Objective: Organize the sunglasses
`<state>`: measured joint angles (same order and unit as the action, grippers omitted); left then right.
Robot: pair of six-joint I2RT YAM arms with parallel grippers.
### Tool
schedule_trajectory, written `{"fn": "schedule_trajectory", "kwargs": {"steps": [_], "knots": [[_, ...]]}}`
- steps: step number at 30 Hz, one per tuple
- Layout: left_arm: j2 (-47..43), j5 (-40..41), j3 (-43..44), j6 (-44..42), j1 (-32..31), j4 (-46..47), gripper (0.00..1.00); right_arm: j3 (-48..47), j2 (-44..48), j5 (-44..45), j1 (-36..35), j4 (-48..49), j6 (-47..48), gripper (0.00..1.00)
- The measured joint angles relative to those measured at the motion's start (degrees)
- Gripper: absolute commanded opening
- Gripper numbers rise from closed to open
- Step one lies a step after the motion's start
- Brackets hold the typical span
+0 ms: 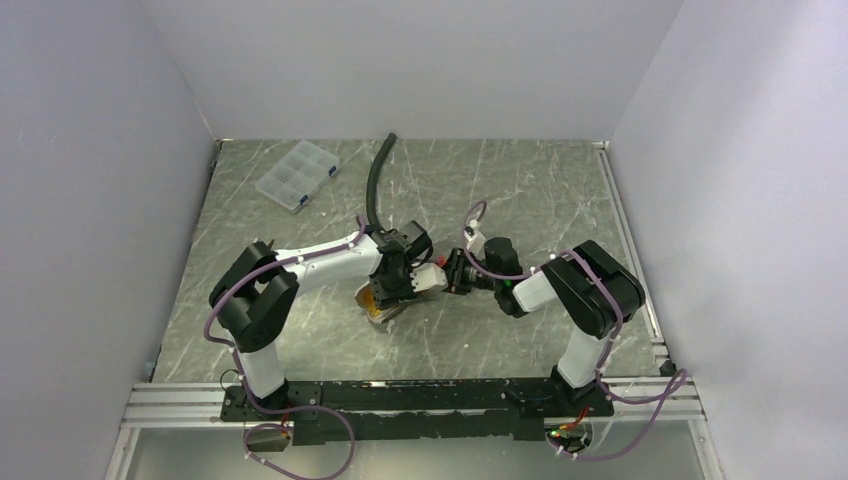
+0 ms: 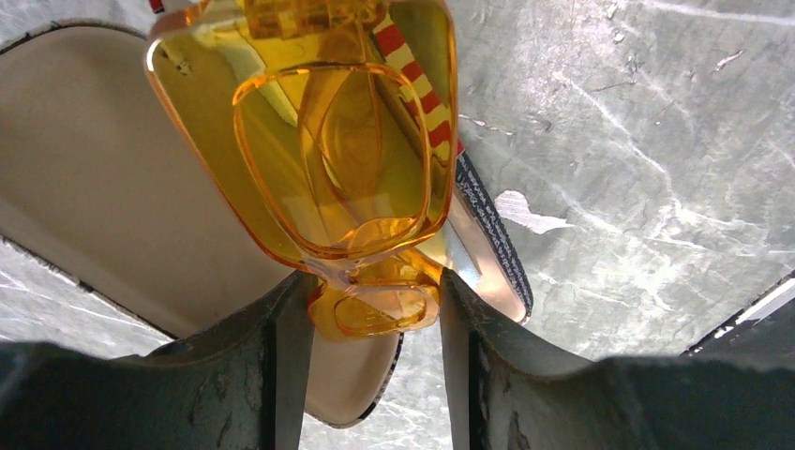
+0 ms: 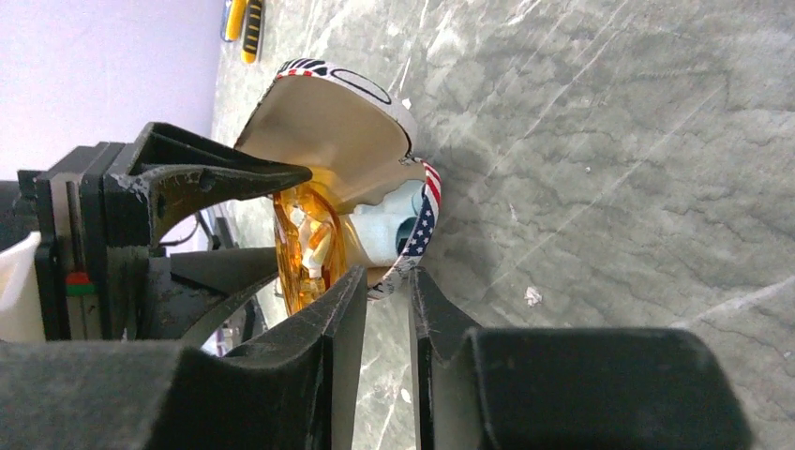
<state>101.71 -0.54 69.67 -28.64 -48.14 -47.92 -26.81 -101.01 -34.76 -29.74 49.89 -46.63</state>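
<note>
The sunglasses are folded, with amber-orange lenses. My left gripper is shut on one end of them and holds them in the mouth of an open pouch with a beige inside and a stars-and-stripes outside. In the top view the left gripper and the sunglasses sit mid-table. My right gripper is closing at the pouch's rim; the sunglasses show beside it. A light-blue cloth lies inside the pouch. The right gripper is just right of the left one.
A clear plastic organizer box lies at the back left. A black hose runs from the back toward the grippers. Yellow-and-black tools lie far off in the right wrist view. A white scrap lies on the marbled tabletop.
</note>
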Motion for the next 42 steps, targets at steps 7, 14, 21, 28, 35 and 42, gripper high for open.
{"fn": "schedule_trajectory", "kwargs": {"steps": [7, 14, 21, 28, 35, 42], "knots": [[0.0, 0.0, 0.2, 0.9, 0.0, -0.6, 0.03, -0.3, -0.8, 1.3, -0.3, 0.7, -1.4, 0.13], [0.0, -1.0, 1.7, 3.5, 1.0, -2.6, 0.03, 4.9, -3.1, 6.3, -2.8, 11.1, -3.3, 0.07], [0.0, -2.2, 2.5, 4.6, 2.6, -4.1, 0.03, 8.6, -7.0, 10.5, -4.3, 22.1, -6.3, 0.00], [0.0, -2.9, 3.8, 4.1, 2.7, -6.3, 0.03, 8.6, -4.9, 15.5, -6.4, 19.6, -3.8, 0.00], [0.0, -3.5, 4.0, 2.8, 2.7, -7.4, 0.03, 8.4, -4.7, 16.5, -6.7, 19.1, -2.3, 0.00], [1.0, -4.1, 4.0, 3.0, 2.7, -7.2, 0.10, 8.3, -4.6, 17.7, -7.4, 19.0, -1.1, 0.00]]}}
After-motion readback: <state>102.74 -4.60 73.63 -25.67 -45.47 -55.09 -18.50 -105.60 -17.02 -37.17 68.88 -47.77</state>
